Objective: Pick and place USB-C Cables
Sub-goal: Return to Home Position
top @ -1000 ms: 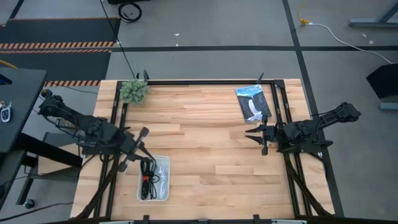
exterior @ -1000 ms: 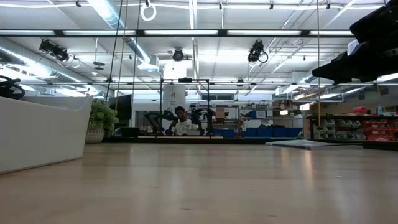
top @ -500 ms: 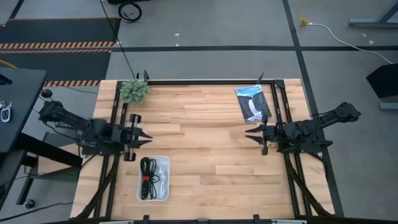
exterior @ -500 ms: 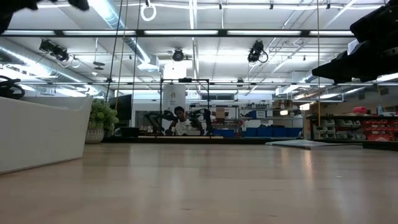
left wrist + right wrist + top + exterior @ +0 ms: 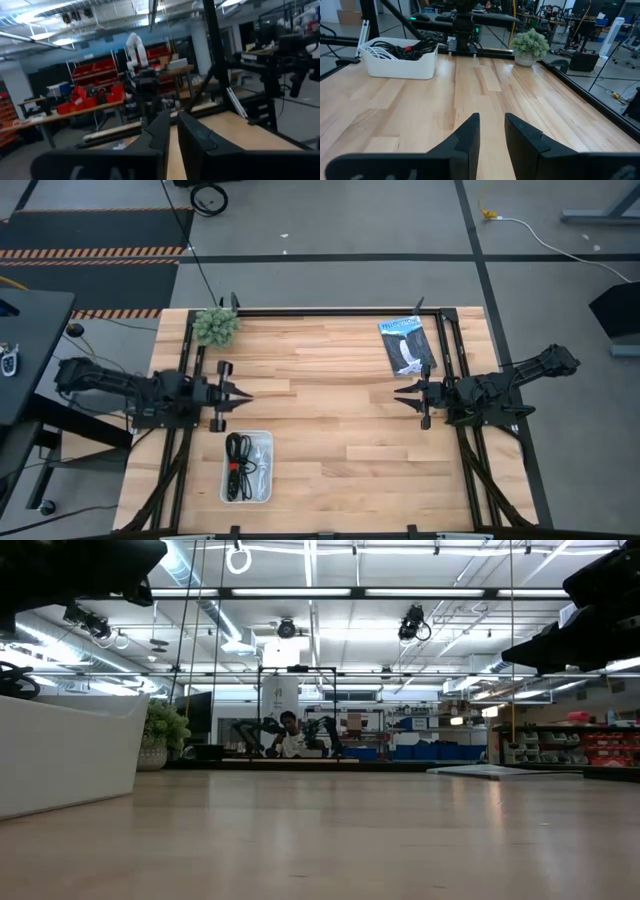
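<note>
The USB-C cables point(image 5: 240, 464) lie in a white bin point(image 5: 266, 442) by the table's near-left edge: black coils point(image 5: 415, 48) and white ones point(image 5: 380, 47) heaped together, resting on the bin's floor. My left gripper point(image 5: 244, 395) hovers just beyond the bin's far side, level, pointing at the table's right edge, fingers together and empty. In its own view the left gripper point(image 5: 173, 131) has nothing between its fingers. My right gripper point(image 5: 398, 396) waits near the right edge, pointing left, slightly open and empty point(image 5: 492, 129).
A fuzzy green tuft point(image 5: 216, 326) stands at the far-left corner. A flat black-and-blue packet point(image 5: 405, 345) lies at the far right, close to my right arm. Bare wood spans the middle of the table point(image 5: 330, 420). A person point(image 5: 291, 736) sits far behind the table.
My left gripper has drawn back from above the bin toward the table's far and left edges. It has also swung from slanting down over the bin to level, pointing at the right edge. The cables have stayed in the bin.
</note>
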